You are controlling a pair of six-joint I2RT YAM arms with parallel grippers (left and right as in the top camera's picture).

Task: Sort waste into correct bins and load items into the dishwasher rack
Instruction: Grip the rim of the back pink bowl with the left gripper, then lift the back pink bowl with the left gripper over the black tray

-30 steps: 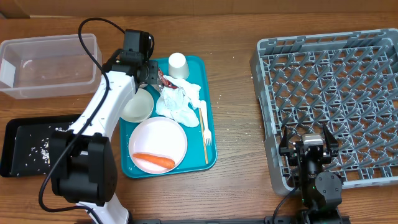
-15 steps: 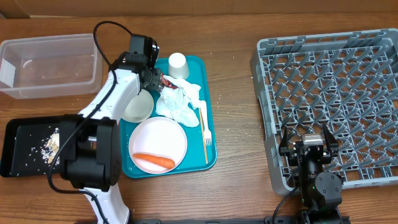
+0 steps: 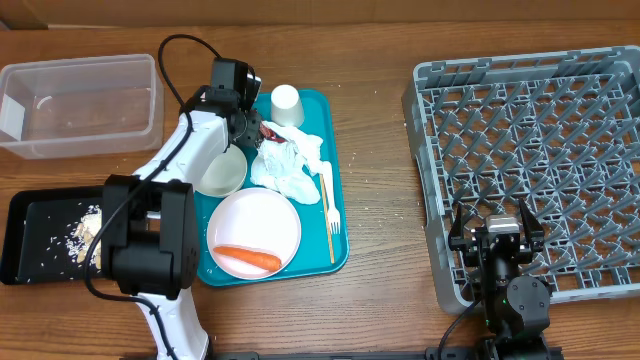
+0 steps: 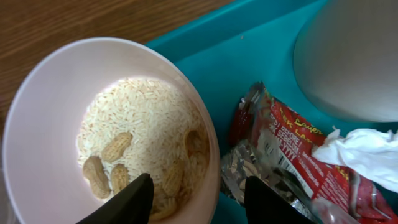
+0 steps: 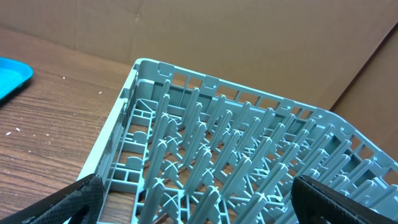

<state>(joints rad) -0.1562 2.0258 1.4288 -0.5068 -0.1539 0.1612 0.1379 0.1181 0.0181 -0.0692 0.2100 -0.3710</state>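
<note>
rack [image 3: 530, 150]: no dishes | black tray [image 3: 12, 240]: crumbs [image 3: 70, 235] | clear tub [image 3: 80, 140]: nothing | teal tray [image 3: 340, 250]: plate [image 3: 255, 225], carrot [image 3: 247, 259], napkins [image 3: 285, 165], wrapper [image 4: 292, 162], cup [image 3: 286, 103], fork [image 3: 329, 205], bowl [image 4: 74, 124] unsorted | left claw [image 4: 198, 190]: spread above bowl rim and wrapper | right claw [image 3: 497, 225]: spread, above rack

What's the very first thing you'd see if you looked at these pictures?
The bright teal tray in the middle of the table jumps out, with an orange carrot lying on a white plate at its near end. Up close, the left gripper hangs open over the rim of a bowl holding peanuts, beside a shiny red wrapper. On the right sits a big grey rack with nothing in it.
</note>
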